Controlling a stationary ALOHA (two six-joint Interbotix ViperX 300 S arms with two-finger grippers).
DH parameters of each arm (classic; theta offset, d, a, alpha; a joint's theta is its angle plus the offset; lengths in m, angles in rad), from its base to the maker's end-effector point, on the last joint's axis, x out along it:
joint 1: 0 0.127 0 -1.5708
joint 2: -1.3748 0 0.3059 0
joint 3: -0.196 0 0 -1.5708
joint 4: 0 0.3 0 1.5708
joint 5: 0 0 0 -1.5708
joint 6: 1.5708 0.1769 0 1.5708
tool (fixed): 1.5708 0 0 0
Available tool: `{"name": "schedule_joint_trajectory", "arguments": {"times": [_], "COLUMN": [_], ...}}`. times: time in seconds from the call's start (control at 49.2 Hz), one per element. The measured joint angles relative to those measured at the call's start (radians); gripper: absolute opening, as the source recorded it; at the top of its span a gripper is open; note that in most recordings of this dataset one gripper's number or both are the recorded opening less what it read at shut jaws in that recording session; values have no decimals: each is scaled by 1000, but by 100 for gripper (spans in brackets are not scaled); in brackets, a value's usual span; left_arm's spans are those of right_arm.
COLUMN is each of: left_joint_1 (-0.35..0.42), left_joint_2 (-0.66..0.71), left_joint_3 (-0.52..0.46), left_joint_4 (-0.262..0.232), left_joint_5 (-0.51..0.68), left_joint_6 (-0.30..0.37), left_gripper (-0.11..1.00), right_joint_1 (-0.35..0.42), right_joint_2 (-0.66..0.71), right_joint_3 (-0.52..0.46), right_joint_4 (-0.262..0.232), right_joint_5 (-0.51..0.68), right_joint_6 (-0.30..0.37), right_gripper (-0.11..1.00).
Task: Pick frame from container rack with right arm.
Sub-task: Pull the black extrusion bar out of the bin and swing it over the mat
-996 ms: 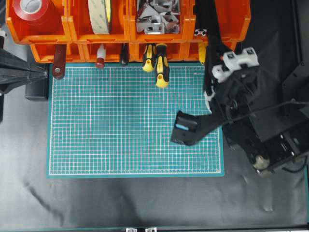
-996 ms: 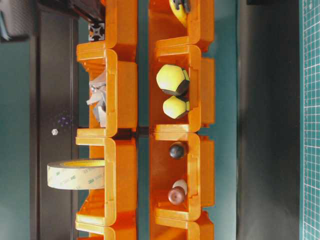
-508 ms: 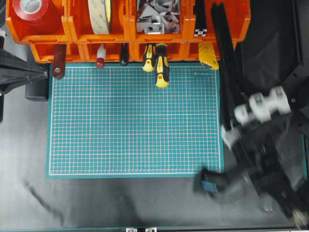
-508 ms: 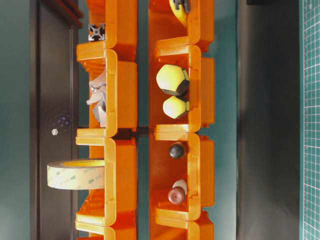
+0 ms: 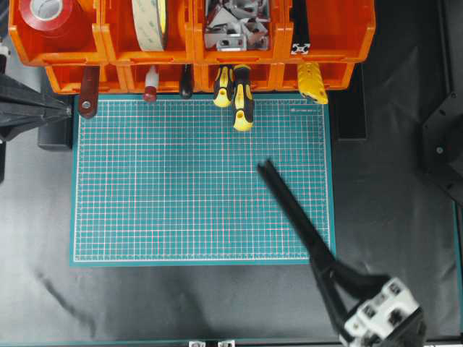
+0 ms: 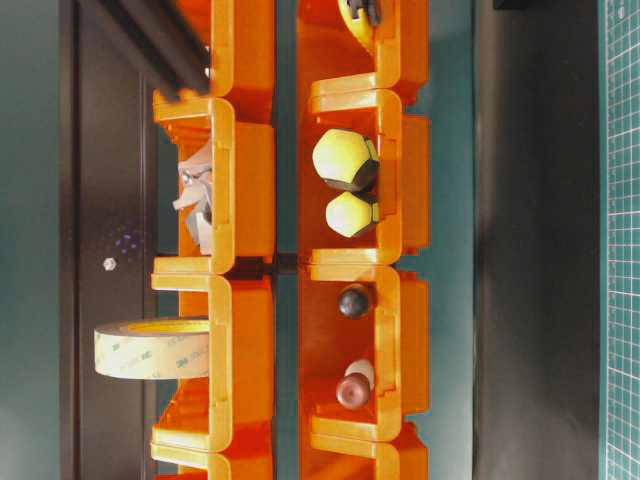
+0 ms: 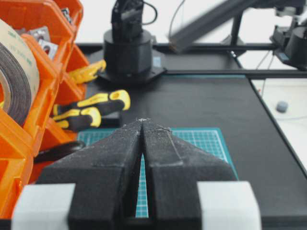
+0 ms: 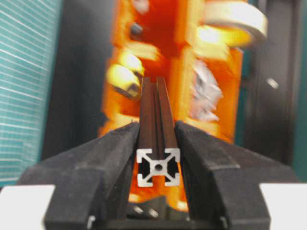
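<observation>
The frame point(image 5: 289, 206), a slim black slotted bar, hangs slanted over the right part of the green mat point(image 5: 166, 188). My right gripper point(image 5: 323, 264) is shut on its near end, low at the right of the overhead view. In the right wrist view the frame's square silver end point(image 8: 158, 166) sits clamped between the two fingers, with the right gripper point(image 8: 158, 143) pointing at the blurred orange container rack point(image 8: 168, 62). The container rack point(image 5: 340, 29) runs along the far edge. My left gripper point(image 7: 142, 123) is shut on nothing, parked at the mat's left point(image 5: 65, 108).
Another black bar point(image 5: 300, 32) lies in the rack's right upper bin. Yellow-and-black screwdrivers point(image 5: 242, 97) stick out of the lower tier onto the mat. Tape rolls point(image 5: 47, 14) and metal brackets point(image 5: 235, 25) fill other bins. The right arm's base point(image 7: 128, 48) stands behind.
The right arm has swung away from the rack toward the near right corner, carrying the frame. The frame has left the bin and now slants over the mat. The left arm has not moved.
</observation>
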Motion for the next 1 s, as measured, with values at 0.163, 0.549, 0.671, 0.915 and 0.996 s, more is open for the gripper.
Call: {"name": "schedule_joint_trajectory", "arguments": {"times": [0.163, 0.549, 0.671, 0.915, 0.996], "left_joint_1": [-2, -8, -8, -8, -8], "left_joint_2": [-3, -2, -2, -2, -2], "left_joint_3": [0, 0, 0, 0, 0], "left_joint_4": [0, 0, 0, 0, 0], "left_joint_5": [2, 0, 0, 2, 0], "left_joint_6": [-18, -20, -20, -20, -20], "left_gripper": [1, 1, 1, 1, 1], "right_joint_1": [6, -121, -178, -311, -344], "right_joint_2": [11, -44, -44, 31, 60], "right_joint_3": [32, 264, 305, 304, 282], "right_joint_4": [67, 147, 149, 147, 147], "right_joint_5": [-112, -411, -520, -687, -704], "right_joint_6": [-35, -146, -166, -201, -207], "right_gripper": [25, 25, 25, 25, 25]}}
